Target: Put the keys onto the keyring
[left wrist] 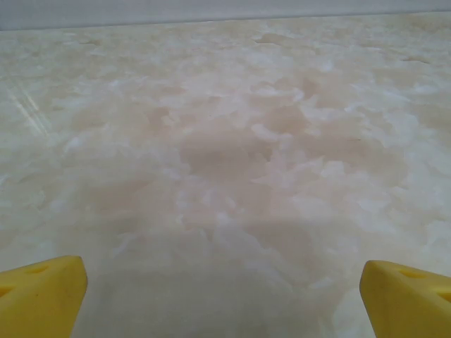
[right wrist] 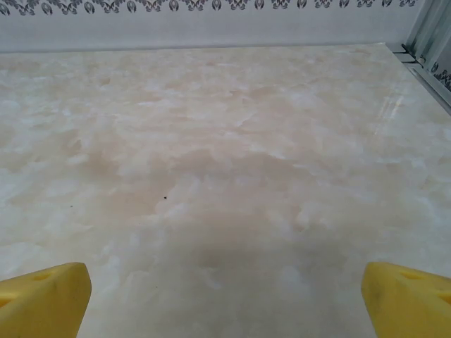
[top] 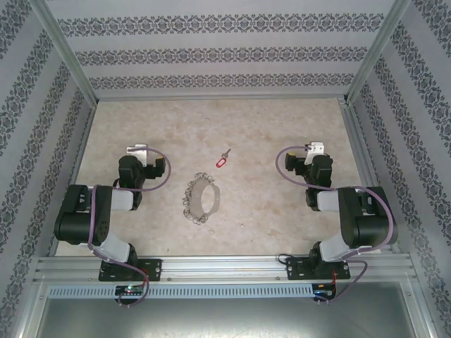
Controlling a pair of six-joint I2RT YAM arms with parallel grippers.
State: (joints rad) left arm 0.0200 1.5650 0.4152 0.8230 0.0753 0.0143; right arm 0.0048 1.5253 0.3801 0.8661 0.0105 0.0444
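Note:
The key (top: pixel 221 160), with a red plastic head and a short silvery shaft, lies flat mid-table. Just in front of it sits the keyring (top: pixel 201 198), a grey-silver loop fringed with small metal bits. My left gripper (top: pixel 137 150) hovers to the left of both, well apart from them. The right gripper (top: pixel 315 148) is off to their right, somewhat farther away. In the left wrist view the yellow fingertips (left wrist: pixel 42 296) stand wide apart over bare table, so the left gripper (left wrist: pixel 222 299) is open and holds nothing. The right gripper (right wrist: pixel 225 303) is likewise open, yellow fingertips (right wrist: pixel 46 299) spread over bare surface.
The marbled beige table (top: pixel 268 127) is fenced by patterned walls (top: pixel 225 49) at the back and sides, with aluminium posts (top: pixel 67 53) at the corners. A metal rail (top: pixel 225 271) carrying both arm bases runs along the near edge.

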